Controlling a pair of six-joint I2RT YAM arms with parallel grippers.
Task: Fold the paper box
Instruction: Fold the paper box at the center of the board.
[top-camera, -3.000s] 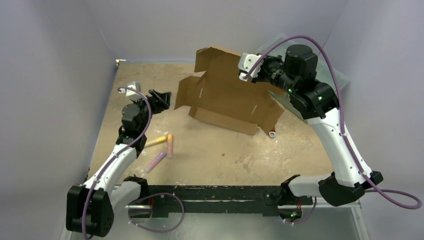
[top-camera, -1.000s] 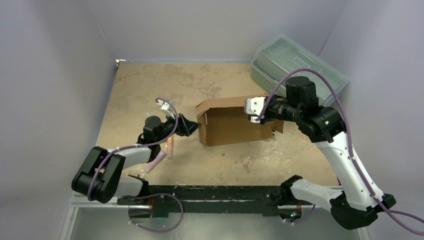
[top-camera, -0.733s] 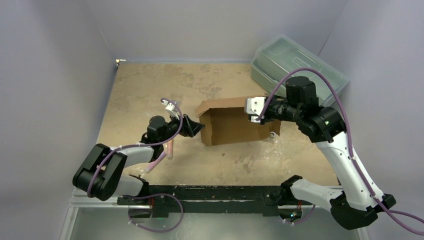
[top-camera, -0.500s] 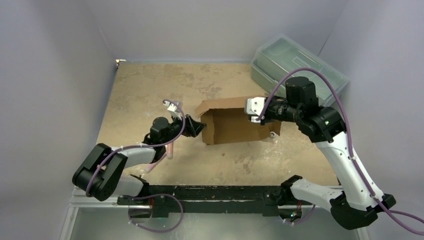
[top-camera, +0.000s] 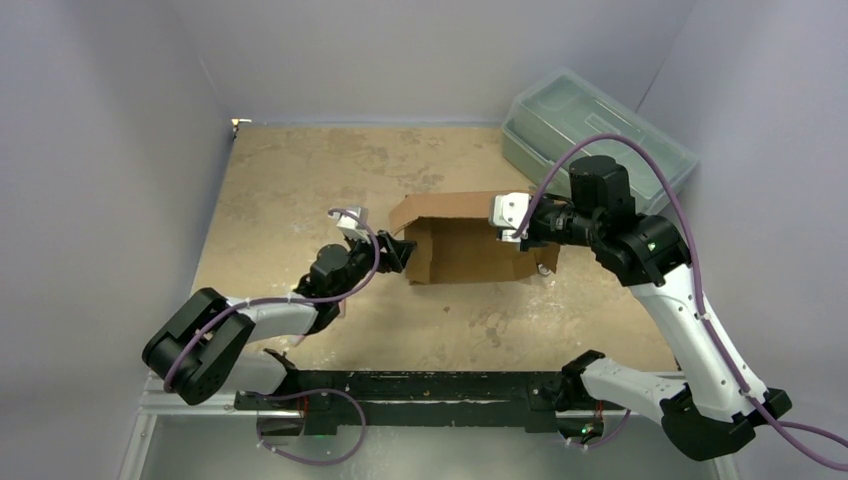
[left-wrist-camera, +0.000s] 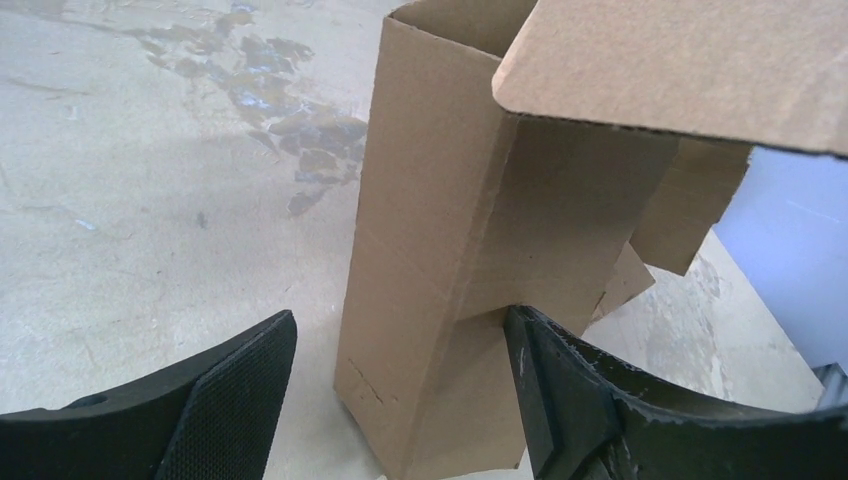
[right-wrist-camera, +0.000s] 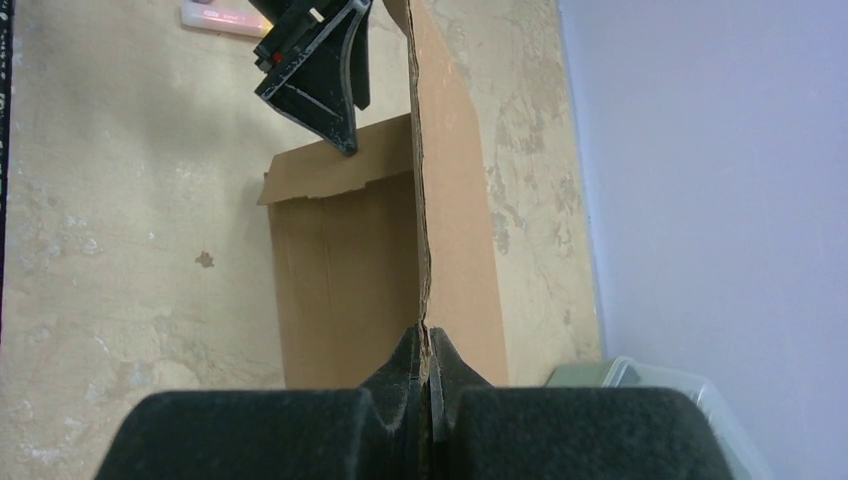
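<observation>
Mid-fold: the box stands half-formed on the desk, right of centre. The right claw is pinched tight on its top edge. The left claw gapes wide outside the left end wall, gripping nothing. Next, probably press that wall inward. Far flaps and slots are hidden.

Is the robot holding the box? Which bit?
Yes. The right gripper pinches the paper box by one upright wall's thin edge. The left gripper is open, holding nothing.
</observation>
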